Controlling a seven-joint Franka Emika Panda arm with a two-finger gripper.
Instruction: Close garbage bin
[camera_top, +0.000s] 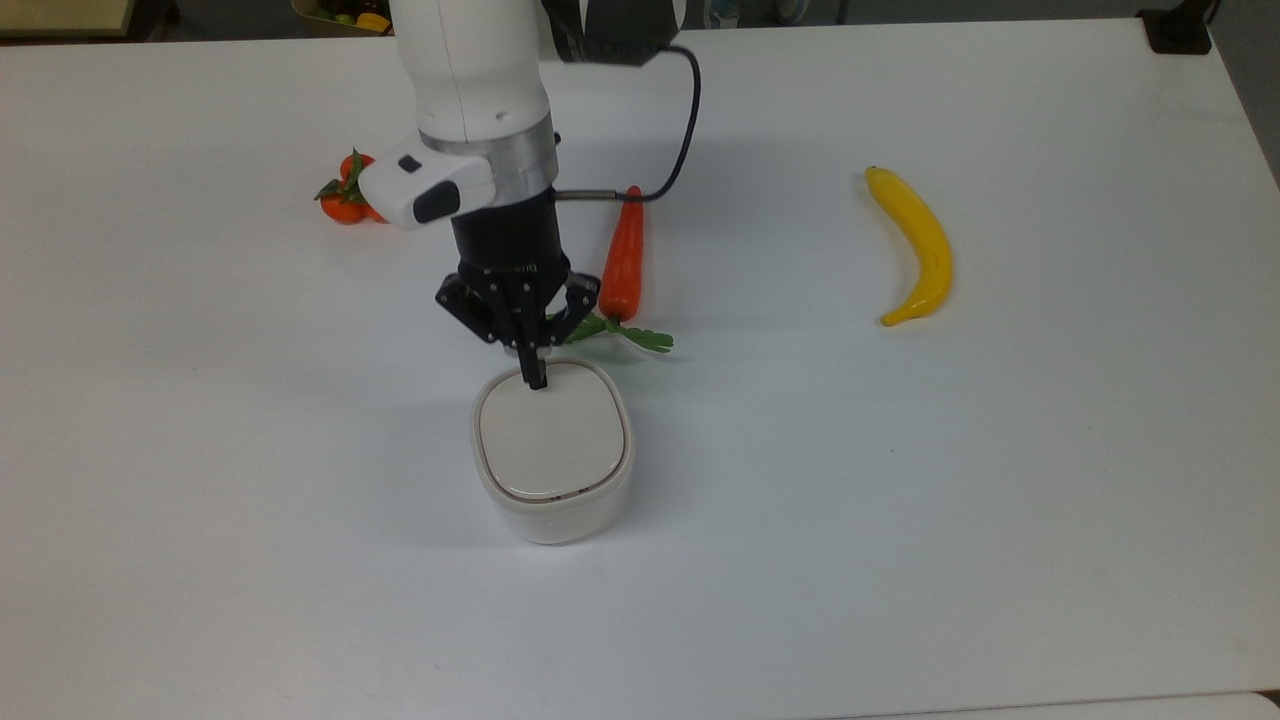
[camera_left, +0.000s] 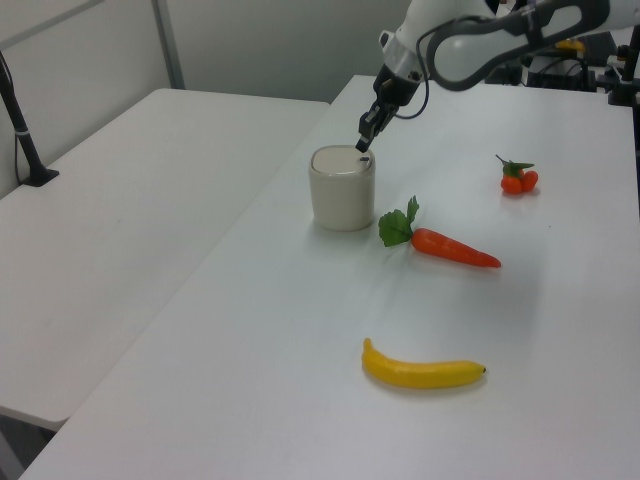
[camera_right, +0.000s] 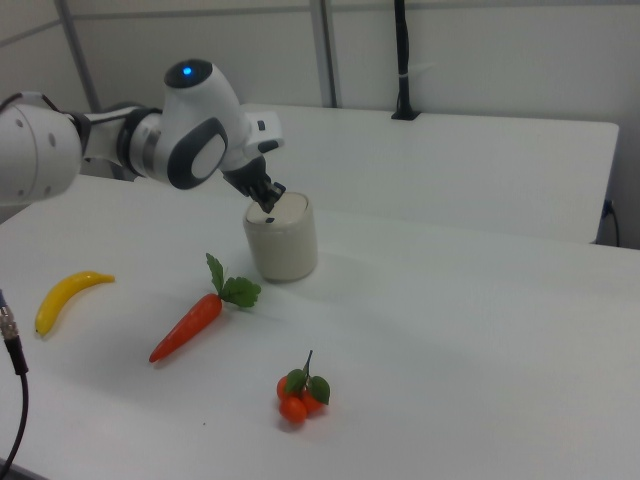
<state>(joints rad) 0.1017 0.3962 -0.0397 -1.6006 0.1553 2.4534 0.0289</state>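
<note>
Top view. The bin (camera_top: 552, 455) stands on the surface (camera_top: 1000, 480), just in front of the carrot (camera_top: 622, 262) leaves. Its lid (camera_top: 551, 436) lies flat inside the rim, so you can treat it as down or very nearly so. The gripper (camera_top: 537, 378) is clenched, fingers pressed into one narrow tip, grasping nothing, poised at the lid's far edge. Whether the tip touches the lid you cannot tell from here. Judgement: thin plastic tub, light and stiff, smooth-sided; it would slide or tip under a sideways shove. Don't grasp it. Press straight down on the lid, near the middle or the edge opposite the hinge. Which edge carries the hinge is not readable. The arm covers part of the mandarins (camera_top: 345, 197).

Left view. The bin (camera_left: 342, 190) sits at mid-surface, the carrot (camera_left: 450, 244) near it on the left view's right, the banana (camera_left: 422, 368) well apart in front. The gripper (camera_left: 362, 144) appears just above the lid's far rim; the gap is too slight to confirm. No latch can be made out.

Right view. The gripper (camera_right: 268, 203) tip hangs over the lid at the bin (camera_right: 281, 240) top, on the right view's left side. The gripper's fingers hide the left part of the lid's rear edge, so its seating there is unchecked.
</note>
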